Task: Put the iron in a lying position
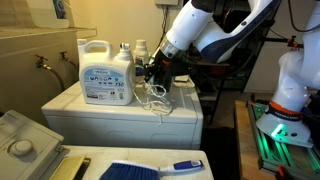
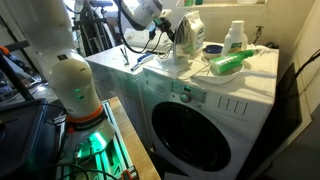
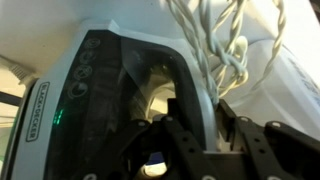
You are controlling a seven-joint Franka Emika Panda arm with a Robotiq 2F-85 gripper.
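The iron (image 2: 186,42) stands upright on its heel on the washing machine's top (image 2: 255,68). It is white and grey with a dark handle. In an exterior view it shows as a dark shape (image 1: 160,75) under the arm. Its white cord (image 1: 154,97) lies coiled beside it. My gripper (image 2: 168,38) is at the iron's handle. In the wrist view the handle (image 3: 110,70) fills the frame, and my gripper (image 3: 205,140) has a finger on each side of the handle's edge, shut on it. The cord (image 3: 215,40) hangs behind.
A large white detergent jug (image 1: 106,72) and small bottles (image 1: 140,50) stand behind the iron. A white bottle (image 2: 235,38) and a green spray bottle (image 2: 228,62) lie further along the top. A blue brush (image 1: 140,170) and another white machine (image 1: 20,140) sit in front.
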